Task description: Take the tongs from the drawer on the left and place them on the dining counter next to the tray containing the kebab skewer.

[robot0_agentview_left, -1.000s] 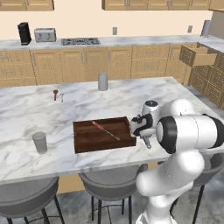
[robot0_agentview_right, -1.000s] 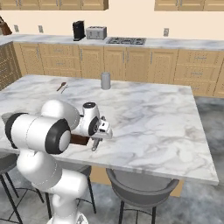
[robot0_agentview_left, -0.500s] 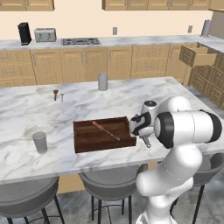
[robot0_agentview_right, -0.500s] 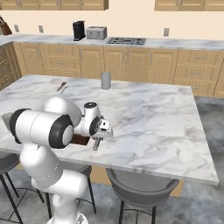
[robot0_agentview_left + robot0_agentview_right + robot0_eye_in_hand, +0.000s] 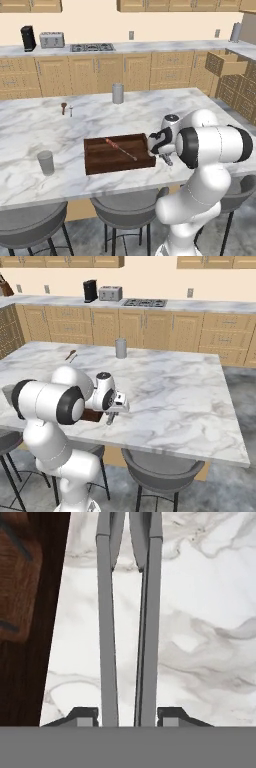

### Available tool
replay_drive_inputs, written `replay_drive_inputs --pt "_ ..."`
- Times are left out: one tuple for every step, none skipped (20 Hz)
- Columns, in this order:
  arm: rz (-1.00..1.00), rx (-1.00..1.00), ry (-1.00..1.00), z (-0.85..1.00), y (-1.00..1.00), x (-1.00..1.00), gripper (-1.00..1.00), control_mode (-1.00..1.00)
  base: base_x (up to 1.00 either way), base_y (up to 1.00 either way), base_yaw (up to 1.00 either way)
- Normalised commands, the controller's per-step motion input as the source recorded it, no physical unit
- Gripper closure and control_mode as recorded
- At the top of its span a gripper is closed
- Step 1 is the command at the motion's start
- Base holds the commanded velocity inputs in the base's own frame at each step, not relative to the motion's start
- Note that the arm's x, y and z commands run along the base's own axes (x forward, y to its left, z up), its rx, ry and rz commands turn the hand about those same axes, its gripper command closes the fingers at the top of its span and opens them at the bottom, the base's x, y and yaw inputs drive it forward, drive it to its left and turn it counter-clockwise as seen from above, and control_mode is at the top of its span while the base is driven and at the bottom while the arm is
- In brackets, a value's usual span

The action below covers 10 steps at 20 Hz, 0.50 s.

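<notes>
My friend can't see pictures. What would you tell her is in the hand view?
Two long grey arms of the tongs run up the middle, between the gripper tips at the bottom, over the white marble dining counter. The dark brown tray lies along the left edge, close beside the tongs.

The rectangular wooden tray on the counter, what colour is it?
Dark brown wooden tray, clearest in the left base view.

Matt grey metal tongs [image 5: 127, 622]; dark wood tray [image 5: 120, 165]; veined white marble dining counter [image 5: 170, 391].
</notes>
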Motion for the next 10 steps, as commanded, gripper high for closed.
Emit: replay_drive_inputs --pt "-0.09 0.00 0.00 0.00 -0.01 0.00 -1.00 -1.00 0.00 0.00 0.00" --pt "-0.09 0.00 0.00 0.00 0.00 0.00 -1.00 -1.00 0.00 0.00 0.00" --pt "-0.09 0.00 0.00 0.05 0.00 0.00 -1.00 -1.00 0.00 0.00 0.00" --pt "-0.11 0.00 0.00 0.11 0.00 0.00 -1.00 -1.00 0.00 0.00 0.00" --pt "-0.13 0.00 -0.01 0.26 0.00 0.00 -1.00 -1.00 0.00 0.00 0.00" --pt "-0.13 0.00 -0.03 0.34 -0.04 -0.03 -1.00 -1.00 0.00 0.00 0.00" --pt "-0.13 0.00 -0.04 0.44 -0.10 -0.07 -1.00 -1.00 0.00 0.00 0.00" --pt "-0.12 0.02 -0.04 0.56 -0.11 -0.05 -1.00 -1.00 0.00 0.00 0.00" --pt "-0.10 0.03 -0.07 0.66 -0.11 -0.07 -1.00 -1.00 0.00 0.00 0.00" --pt "-0.09 0.03 -0.08 0.74 -0.11 -0.08 -1.00 -1.00 0.00 0.00 0.00"
